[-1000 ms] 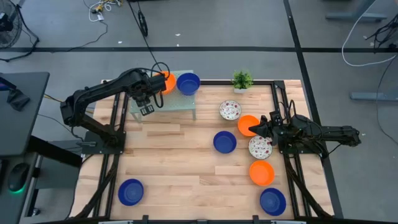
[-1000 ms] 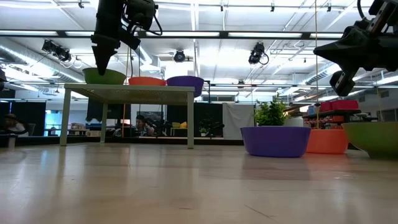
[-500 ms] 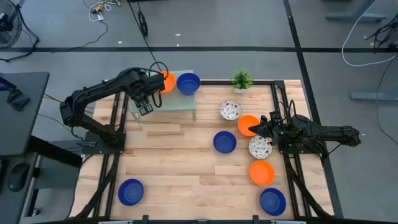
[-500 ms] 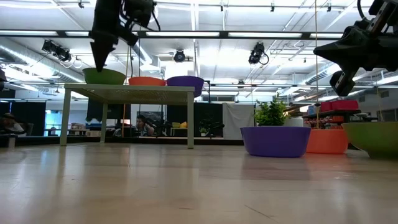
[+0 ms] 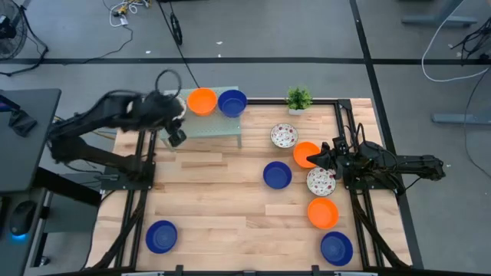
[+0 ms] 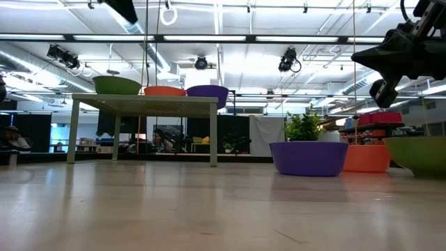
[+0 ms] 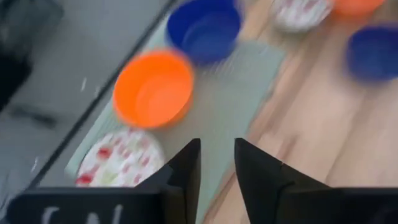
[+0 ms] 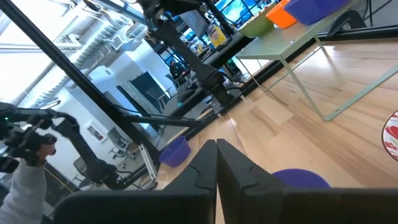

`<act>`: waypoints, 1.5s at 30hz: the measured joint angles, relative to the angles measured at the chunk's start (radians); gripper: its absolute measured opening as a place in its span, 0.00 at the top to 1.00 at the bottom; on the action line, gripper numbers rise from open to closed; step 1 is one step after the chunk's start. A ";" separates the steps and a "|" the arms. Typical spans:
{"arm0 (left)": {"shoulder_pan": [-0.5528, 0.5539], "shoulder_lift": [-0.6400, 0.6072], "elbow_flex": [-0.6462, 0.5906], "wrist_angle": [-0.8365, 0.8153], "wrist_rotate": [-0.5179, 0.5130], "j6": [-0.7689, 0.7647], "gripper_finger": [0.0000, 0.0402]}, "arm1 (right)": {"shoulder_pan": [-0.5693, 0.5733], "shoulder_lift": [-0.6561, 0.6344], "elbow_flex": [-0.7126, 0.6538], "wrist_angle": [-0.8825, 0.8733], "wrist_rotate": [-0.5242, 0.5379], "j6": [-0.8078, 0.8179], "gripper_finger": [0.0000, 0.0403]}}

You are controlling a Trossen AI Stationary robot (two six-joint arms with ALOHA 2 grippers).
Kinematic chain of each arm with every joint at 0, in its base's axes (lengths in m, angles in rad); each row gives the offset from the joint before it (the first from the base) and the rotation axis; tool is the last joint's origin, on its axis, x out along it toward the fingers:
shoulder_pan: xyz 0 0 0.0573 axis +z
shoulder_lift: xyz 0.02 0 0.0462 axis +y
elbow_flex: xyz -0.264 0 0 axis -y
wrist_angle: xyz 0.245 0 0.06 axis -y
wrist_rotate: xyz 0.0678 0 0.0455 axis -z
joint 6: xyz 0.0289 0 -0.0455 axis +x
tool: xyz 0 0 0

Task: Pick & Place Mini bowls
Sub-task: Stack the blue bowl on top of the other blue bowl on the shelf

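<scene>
A small raised green table (image 5: pixel 215 126) at the far left carries three mini bowls: white speckled (image 7: pixel 121 165), orange (image 5: pixel 202 100) and blue (image 5: pixel 232 102). My left gripper (image 7: pixel 216 146) hangs open above this table's near edge (image 5: pixel 176 138), touching nothing. On the wooden top rest more mini bowls: speckled (image 5: pixel 284 136), orange (image 5: pixel 305 153), blue (image 5: pixel 277 175), speckled (image 5: pixel 321 182), orange (image 5: pixel 323 212), blue (image 5: pixel 336 248) and blue (image 5: pixel 161 236). My right gripper (image 5: pixel 311 160) is shut (image 8: pixel 216 144), raised over the orange bowl near the right edge.
A small potted plant (image 5: pixel 298 98) stands at the far edge, right of the green table. Black frame rails (image 5: pixel 341 130) run along the table's sides. Bare wood lies in the middle and near-left part, around the lone blue bowl.
My left gripper has risen from the green table, leaving the low view's top, and its arm has drawn back toward the table's left edge, uncovering the orange bowl. The three bowls on the green table stay put. My right arm has kept still.
</scene>
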 joint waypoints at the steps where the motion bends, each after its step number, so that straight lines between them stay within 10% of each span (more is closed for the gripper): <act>1: -0.046 -0.032 -0.038 0.054 -0.031 -0.014 0.77 | 0.000 0.000 0.000 0.000 0.000 0.000 0.98; 16: -0.454 -0.096 -0.710 1.210 -0.262 0.314 0.99 | 0.000 0.000 0.000 0.000 0.000 0.000 0.98; 45: -0.710 -0.099 -0.599 1.195 -0.447 0.380 0.95 | 0.000 0.000 0.000 0.000 0.000 0.000 0.98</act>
